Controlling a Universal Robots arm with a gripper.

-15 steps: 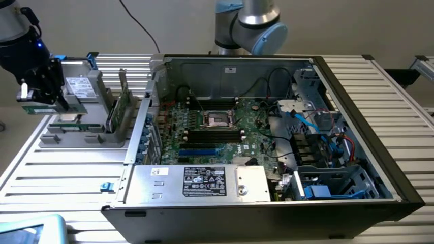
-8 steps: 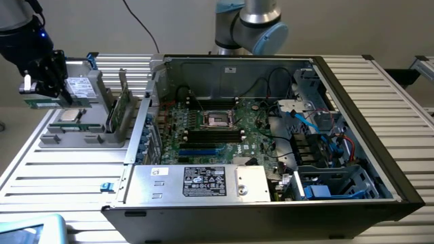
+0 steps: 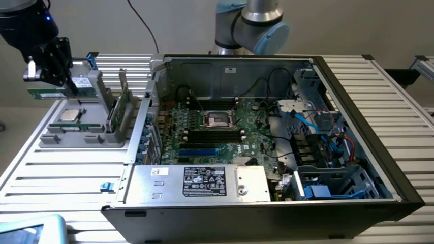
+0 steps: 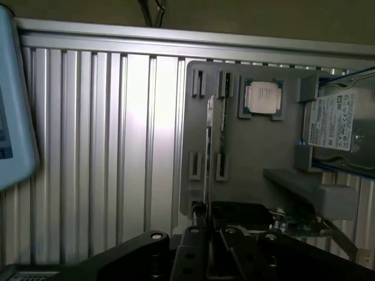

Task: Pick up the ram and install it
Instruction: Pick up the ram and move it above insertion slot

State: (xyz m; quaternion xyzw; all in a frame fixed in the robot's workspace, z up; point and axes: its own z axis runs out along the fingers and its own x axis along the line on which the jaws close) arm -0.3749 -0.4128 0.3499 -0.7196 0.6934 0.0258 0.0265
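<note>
Currently, item one: the ram is being carried level in the hand, whose fingers are pinching it partway along its length. It is hanging above the grey holder tray at the exterior view's left, apparently clear of the slots so that it can travel freely.

Item two: a second stick is standing on edge in the tray's slots, which are keeping it upright for gripping.

Item three: the processor chip is lying in its recess nearby.

Item four: the open computer case is sitting on the slatted surface with its motherboard facing up, well apart from the hand.
</note>
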